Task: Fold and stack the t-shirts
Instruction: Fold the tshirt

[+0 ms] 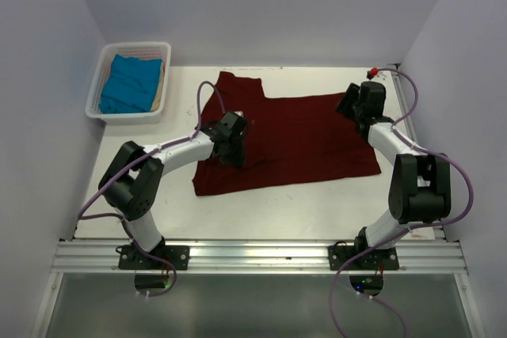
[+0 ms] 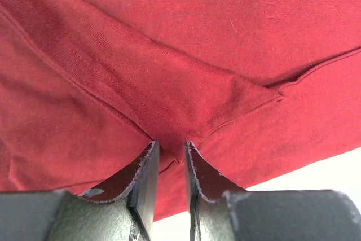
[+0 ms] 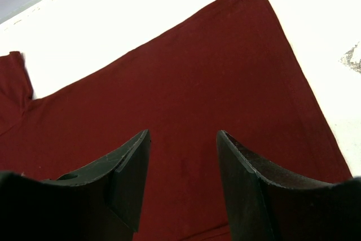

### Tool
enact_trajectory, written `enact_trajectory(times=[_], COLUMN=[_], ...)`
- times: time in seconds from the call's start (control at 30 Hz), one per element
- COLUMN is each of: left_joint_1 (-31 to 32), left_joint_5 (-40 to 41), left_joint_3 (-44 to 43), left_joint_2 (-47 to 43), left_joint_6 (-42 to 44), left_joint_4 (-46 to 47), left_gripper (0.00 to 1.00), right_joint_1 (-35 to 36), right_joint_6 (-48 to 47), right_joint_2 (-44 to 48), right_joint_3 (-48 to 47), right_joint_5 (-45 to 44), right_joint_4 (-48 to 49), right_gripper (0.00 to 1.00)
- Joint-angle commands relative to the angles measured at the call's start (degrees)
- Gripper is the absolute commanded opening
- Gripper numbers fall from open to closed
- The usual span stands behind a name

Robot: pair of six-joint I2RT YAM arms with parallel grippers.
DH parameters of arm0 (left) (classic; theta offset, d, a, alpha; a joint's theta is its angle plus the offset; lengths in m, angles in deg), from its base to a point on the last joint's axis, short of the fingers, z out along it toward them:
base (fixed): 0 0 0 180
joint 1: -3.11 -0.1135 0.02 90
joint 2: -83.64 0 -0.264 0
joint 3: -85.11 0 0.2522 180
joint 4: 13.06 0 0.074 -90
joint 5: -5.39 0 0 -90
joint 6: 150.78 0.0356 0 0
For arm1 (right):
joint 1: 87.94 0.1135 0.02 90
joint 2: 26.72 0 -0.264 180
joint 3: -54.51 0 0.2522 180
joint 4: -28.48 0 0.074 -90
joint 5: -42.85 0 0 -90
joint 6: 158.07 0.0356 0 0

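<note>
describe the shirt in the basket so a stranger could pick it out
At the far left corner of the table sits a white basket. Inside it lies a blue shirt. The dark red shirt, the only other one, is spread on the table.

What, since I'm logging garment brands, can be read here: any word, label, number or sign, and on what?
None: no readable text in any view. The red t-shirt shows plain fabric, no print or tag; the blue shirt and its white basket show no lettering.
</note>
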Motion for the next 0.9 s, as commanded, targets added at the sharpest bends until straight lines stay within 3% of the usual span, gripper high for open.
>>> enact_trajectory(times=[0.0,0.33,0.57,0.67,0.73,0.87], left_joint_1=[0.34,0.42,0.42,0.42,0.51,0.78], left_joint_5=[-1.44,-1.18,-1.97,-2.93,-3.11,-2.76], left_joint_3=[-0.76,-2.08,-1.82,-1.91,-2.00,-1.91], left_joint_2=[1.61,2.93,2.23,2.76,2.93,2.06], left_joint_6=[0.55,0.90,0.99,1.08,0.99,0.90], left_joint_4=[3.87,3.34,3.87,3.61,3.17,1.94], left_gripper=[0.27,0.25,0.12,0.11,0.12,0.27], right_joint_1=[0.46,0.37,0.37,0.37,0.37,0.37], right_joint_6=[-0.56,-0.65,-0.48,-0.56,-0.48,-0.56], right_joint_2=[0.36,0.09,-0.08,0.00,0.00,0.00], right_joint_3=[-0.54,-0.36,-0.28,-0.19,-0.10,-0.10], right_joint_5=[0.49,0.31,0.40,0.23,0.23,0.14], right_joint_4=[0.70,0.78,0.96,0.87,0.96,0.87], right_gripper=[0.55,0.55,0.54,0.54,0.54,0.54])
